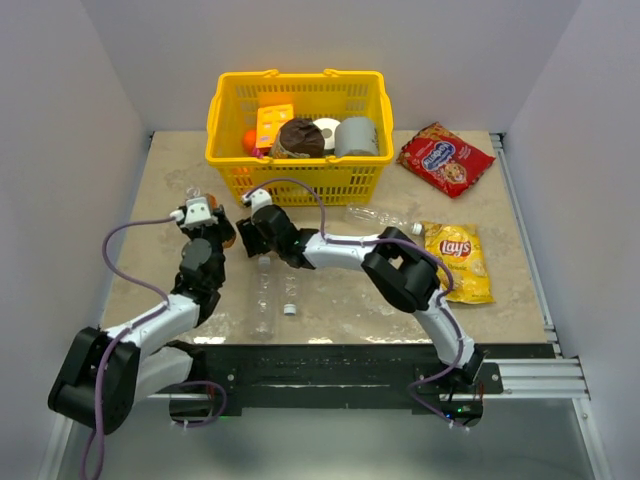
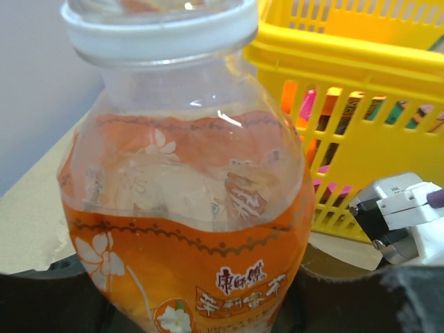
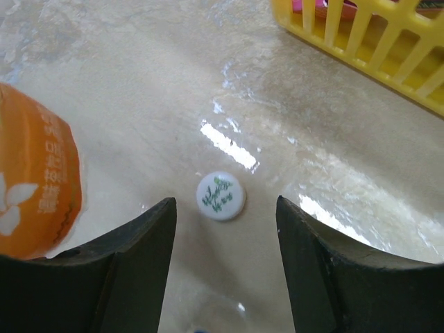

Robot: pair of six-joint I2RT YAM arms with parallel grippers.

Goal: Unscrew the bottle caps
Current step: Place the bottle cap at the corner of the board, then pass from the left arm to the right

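The left gripper (image 2: 223,309) is clamped on the orange bottle (image 2: 187,173), likely to brace it against twisting; its neck looks capless. At its three o'clock, the right gripper (image 3: 225,205) stands spread over the table (image 3: 139,104), holding nothing. A cap (image 3: 220,196) lies flat below, between its fingers and touching neither. Clear bottles (image 1: 263,295) lie at six o'clock, and the basket (image 1: 300,180) sits at twelve.

Beige marbled table (image 1: 345,300), plain white walls (image 1: 320,40)
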